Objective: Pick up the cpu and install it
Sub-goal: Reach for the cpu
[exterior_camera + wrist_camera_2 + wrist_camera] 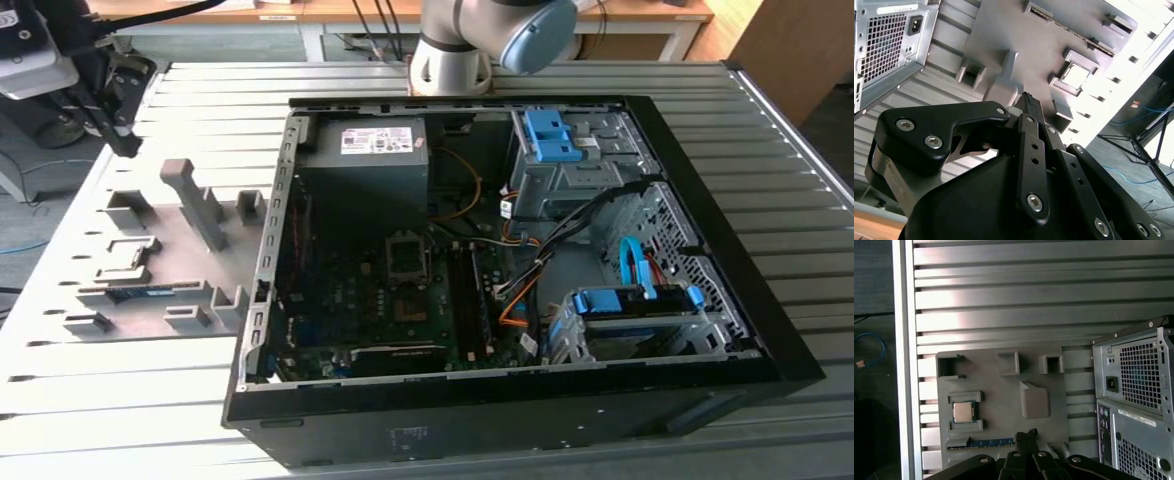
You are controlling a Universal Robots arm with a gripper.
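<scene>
The cpu point(963, 412), a small square silver chip, lies flat in a raised holder on the grey fixture plate point(999, 390); the second wrist view shows the cpu point(1075, 76) too. My gripper point(1026, 435) hangs well above that plate, off to one side of the chip, with its black fingers point(1030, 106) shut and nothing between them. In the exterior view the gripper point(124, 145) is high at the far left, over the plate's back edge. The open computer case point(521, 260) lies on its side, its motherboard socket point(404, 255) facing up.
A blue memory stick point(991, 442) sits in a slot beside the cpu holder. One tall grey post rises from the fixture plate. The ribbed metal table point(200, 90) carries everything. Cables and drive cages point(627, 310) crowd the case on the exterior view's right.
</scene>
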